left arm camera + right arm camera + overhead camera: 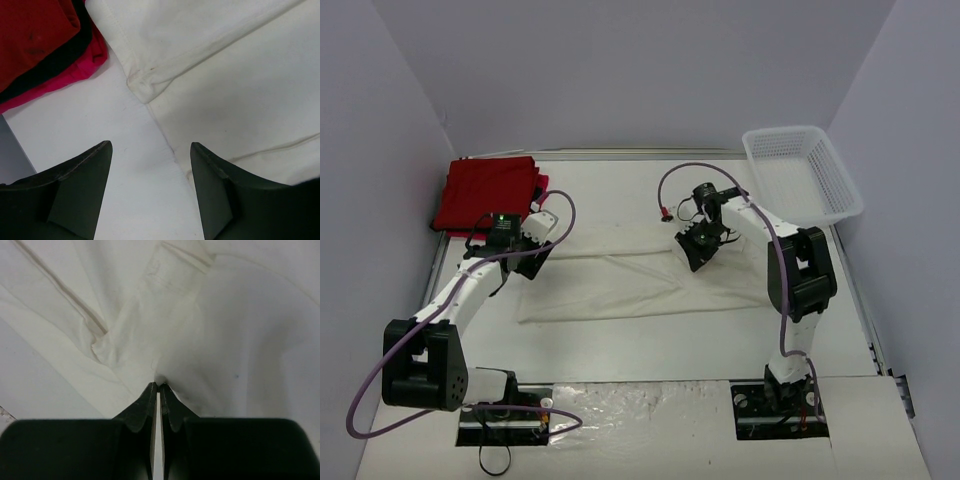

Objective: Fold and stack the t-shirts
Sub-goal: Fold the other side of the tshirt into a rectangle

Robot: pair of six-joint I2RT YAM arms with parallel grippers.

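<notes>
The cream-white t-shirt (620, 285) lies spread across the middle of the table, its near part flat and its right part bunched. My right gripper (698, 255) is shut on a pinch of that cloth; in the right wrist view the fabric (225, 330) tents up to the closed tips (158, 385). My left gripper (532, 262) stands open over the shirt's left edge. In the left wrist view its jaws (150, 150) straddle bare table and the hem, with a sleeve corner (142, 85) just ahead. Folded red t-shirts (487, 192) are stacked at the back left, with their corner (35, 30) near the left gripper.
A white mesh basket (802, 172) sits at the back right corner, propped against the wall. Purple cables loop off both arms. Grey walls close in the table on three sides. A dark layer (60, 60) shows between the red cloths.
</notes>
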